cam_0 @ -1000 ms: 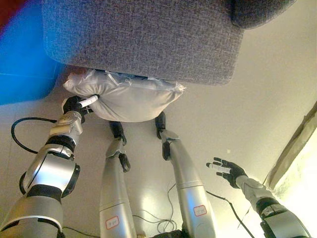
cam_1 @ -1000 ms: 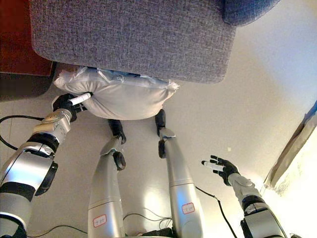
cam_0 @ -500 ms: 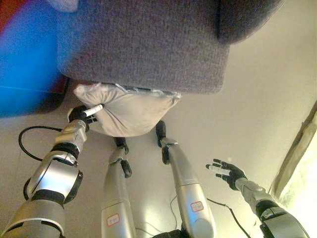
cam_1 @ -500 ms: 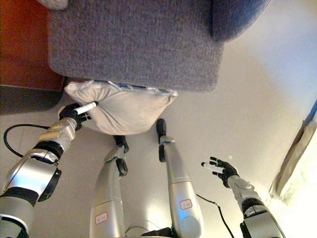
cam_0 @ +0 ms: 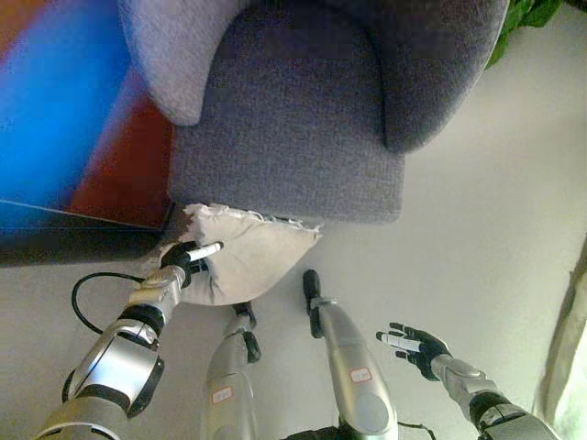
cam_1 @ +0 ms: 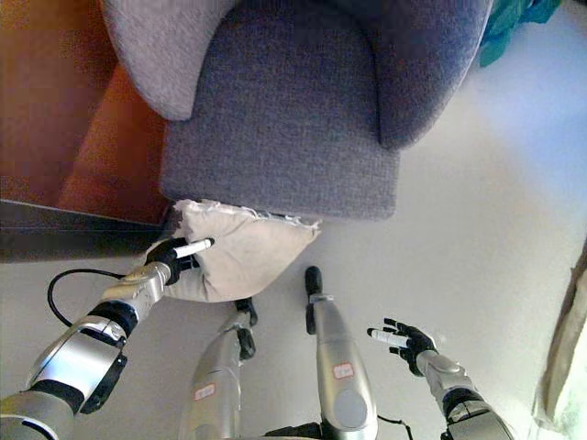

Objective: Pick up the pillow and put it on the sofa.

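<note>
A white pillow (cam_0: 249, 258) hangs in front of the grey sofa's seat edge (cam_0: 284, 197), its top just under that edge. My left hand (cam_0: 186, 263) is shut on the pillow's left side, fingers curled into the cloth. It shows the same in the right eye view (cam_1: 180, 257). The grey sofa (cam_1: 293, 101) has a seat cushion and two rounded armrests. My right hand (cam_0: 415, 346) is open with fingers spread, empty, low at the right over the floor, far from the pillow.
A reddish-brown wooden surface (cam_1: 55, 110) lies left of the sofa, with a dark ledge (cam_1: 73, 243) below it. A green plant (cam_0: 523, 18) shows at the top right. A pale curtain (cam_1: 569, 367) hangs at the right edge. Pale floor surrounds the sofa.
The camera has tilted up, so more of the sofa shows. The pillow and my left hand have risen closer to the seat edge. My right hand stays open at the lower right.
</note>
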Robot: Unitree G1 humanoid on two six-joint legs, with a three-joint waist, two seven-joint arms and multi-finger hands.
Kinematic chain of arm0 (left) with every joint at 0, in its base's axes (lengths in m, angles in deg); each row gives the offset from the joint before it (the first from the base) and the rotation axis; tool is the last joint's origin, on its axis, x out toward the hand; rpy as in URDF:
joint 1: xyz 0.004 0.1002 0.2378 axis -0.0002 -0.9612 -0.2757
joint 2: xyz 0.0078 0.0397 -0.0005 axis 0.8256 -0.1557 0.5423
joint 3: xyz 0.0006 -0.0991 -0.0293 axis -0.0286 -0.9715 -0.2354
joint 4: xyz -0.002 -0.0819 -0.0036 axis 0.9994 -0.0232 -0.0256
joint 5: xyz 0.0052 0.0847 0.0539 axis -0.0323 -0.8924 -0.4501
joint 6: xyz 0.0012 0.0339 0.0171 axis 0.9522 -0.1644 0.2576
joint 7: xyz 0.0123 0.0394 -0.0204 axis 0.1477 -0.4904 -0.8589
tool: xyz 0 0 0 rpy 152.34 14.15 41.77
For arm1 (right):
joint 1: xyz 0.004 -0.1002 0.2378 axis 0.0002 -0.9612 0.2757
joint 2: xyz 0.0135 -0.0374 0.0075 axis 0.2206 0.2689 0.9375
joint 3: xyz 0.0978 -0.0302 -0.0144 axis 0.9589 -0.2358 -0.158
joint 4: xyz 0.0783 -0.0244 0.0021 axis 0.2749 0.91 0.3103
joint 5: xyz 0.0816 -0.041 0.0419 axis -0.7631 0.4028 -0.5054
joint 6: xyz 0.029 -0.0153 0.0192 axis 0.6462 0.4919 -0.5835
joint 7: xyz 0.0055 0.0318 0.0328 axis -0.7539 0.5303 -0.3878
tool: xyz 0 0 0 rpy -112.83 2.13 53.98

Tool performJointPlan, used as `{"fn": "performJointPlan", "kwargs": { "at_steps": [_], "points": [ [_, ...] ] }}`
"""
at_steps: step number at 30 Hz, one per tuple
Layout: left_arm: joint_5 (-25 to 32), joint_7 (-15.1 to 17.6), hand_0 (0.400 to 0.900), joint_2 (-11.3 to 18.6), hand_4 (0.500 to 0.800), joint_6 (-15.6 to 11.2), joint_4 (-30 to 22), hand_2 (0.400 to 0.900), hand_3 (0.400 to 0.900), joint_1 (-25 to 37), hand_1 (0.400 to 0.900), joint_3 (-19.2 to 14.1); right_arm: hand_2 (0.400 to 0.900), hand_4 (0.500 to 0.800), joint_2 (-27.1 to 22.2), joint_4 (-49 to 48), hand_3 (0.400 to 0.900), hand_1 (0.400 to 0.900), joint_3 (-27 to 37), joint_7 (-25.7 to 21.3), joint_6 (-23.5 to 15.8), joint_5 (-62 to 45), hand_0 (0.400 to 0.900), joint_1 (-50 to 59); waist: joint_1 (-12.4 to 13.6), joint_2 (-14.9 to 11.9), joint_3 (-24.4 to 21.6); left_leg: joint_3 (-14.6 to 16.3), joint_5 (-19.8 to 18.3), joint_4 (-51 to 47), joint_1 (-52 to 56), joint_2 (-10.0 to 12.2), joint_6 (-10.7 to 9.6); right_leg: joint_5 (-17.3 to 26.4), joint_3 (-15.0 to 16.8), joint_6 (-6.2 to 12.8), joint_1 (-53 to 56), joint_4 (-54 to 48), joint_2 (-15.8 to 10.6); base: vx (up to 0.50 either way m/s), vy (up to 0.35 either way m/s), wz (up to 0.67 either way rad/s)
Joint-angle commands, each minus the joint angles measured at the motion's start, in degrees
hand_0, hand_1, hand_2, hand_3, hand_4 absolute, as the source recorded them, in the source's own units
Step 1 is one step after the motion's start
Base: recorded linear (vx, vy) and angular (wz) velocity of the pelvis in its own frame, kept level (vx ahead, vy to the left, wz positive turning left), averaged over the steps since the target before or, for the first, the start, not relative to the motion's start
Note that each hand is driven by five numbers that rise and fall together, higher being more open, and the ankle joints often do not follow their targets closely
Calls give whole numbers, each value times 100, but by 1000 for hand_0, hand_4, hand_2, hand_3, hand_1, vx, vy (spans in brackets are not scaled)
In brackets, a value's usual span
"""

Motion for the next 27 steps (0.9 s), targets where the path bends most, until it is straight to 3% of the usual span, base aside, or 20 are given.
{"fn": "performJointPlan", "kwargs": {
  "at_steps": [1, 8, 15, 21, 27],
  "points": [
    [-321, -235, 400, 48, 500, -528, -551, 400, 400, -148, 400, -489, 900, 800, -220, 69, 900, 900, 112, -178, 64, 245, 900, -719, 15, 132, -871, 278, -680, 492, 234, -251, -204, 46, 36, 411, 733, -906, -10, 97, 27, -12],
    [-1011, -326, 400, -109, 500, -417, -975, 400, 400, -868, 400, -424, 900, 800, -55, 213, 900, 900, 433, -232, 324, 509, 900, -1150, 75, 361, -1610, 290, -649, -425, 1535, -501, -95, 152, -28, 524, 2028, -1695, 10, 193, 16, -6],
    [-1370, -535, 400, -56, 500, -433, -1285, 400, 400, -1110, 400, -356, 900, 800, 103, 493, 900, 900, 690, -235, 470, 438, 900, -1508, 80, 523, -2174, 282, -652, -978, 2398, -600, -28, 283, -92, 588, 2773, -2140, 47, 151, -15, 3],
    [-1760, -928, 400, 248, 500, -333, -1526, 400, 400, -939, 400, -265, 900, 800, 141, 590, 900, 900, 823, -272, 598, 310, 900, -1582, 50, 640, -2370, 295, -644, -1232, 2770, -653, -22, 395, -121, 633, 3090, -2405, 49, 55, -1, 2],
    [-2105, -1582, 400, 977, 500, -149, -1813, 400, 400, -338, 400, -80, 900, 800, 96, 580, 900, 900, 834, -337, 686, 146, 900, -1636, -18, 745, -2499, 317, -661, -1311, 2974, -656, -11, 430, -89, 663, 3259, -2504, 58, 44, -3, 1]
  ]
}}
